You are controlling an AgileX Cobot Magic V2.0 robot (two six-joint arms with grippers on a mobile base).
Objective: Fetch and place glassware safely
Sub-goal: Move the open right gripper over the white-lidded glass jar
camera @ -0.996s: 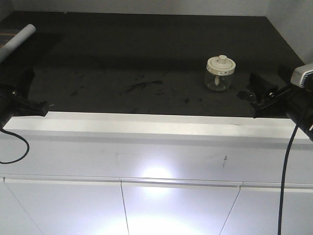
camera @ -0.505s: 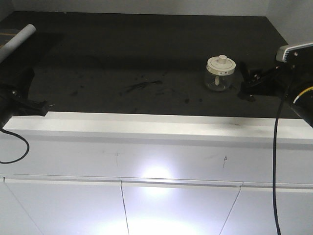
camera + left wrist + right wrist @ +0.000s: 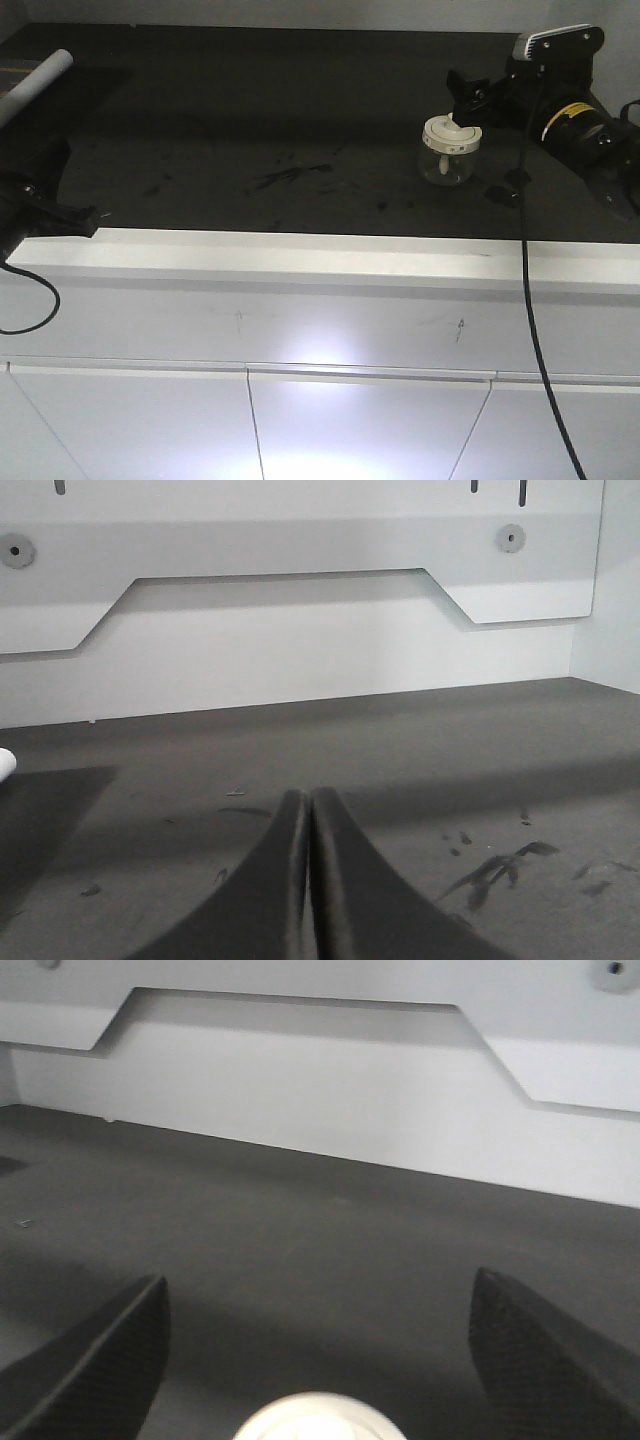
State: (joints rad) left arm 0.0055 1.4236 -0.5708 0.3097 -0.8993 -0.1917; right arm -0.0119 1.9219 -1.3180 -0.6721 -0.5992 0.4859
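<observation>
My right claw (image 3: pixel 468 98) hangs just above and slightly in front of the glass jar (image 3: pixel 447 160), holding nothing. Its two dark fingers (image 3: pixel 90 1360) are spread wide. In the right wrist view they frame the jar's cream-white lid (image 3: pixel 315 1418), which sits low and centred between them. I cannot see either finger touching the jar. I judge the claw is held this wide, and centred like this, so the fingers can come down on either side of the lid and close on the glass without knocking it.

The jar stands upright on the dark counter (image 3: pixel 250 120), its lid on and the knob pointing up. The fetch is not yet made.

My left claw (image 3: pixel 305 880) is pressed together, tip against tip, with nothing between. It rests well to the left of the jar, at the counter's front edge. I take that as parking, to stay out of the working arm's way.

Dark smudges (image 3: pixel 290 175) mark the counter left of the jar. A white tube (image 3: pixel 35 85) lies far to the jar's left, towards the back. Behind the jar rises a pale wall panel (image 3: pixel 320 1090).
</observation>
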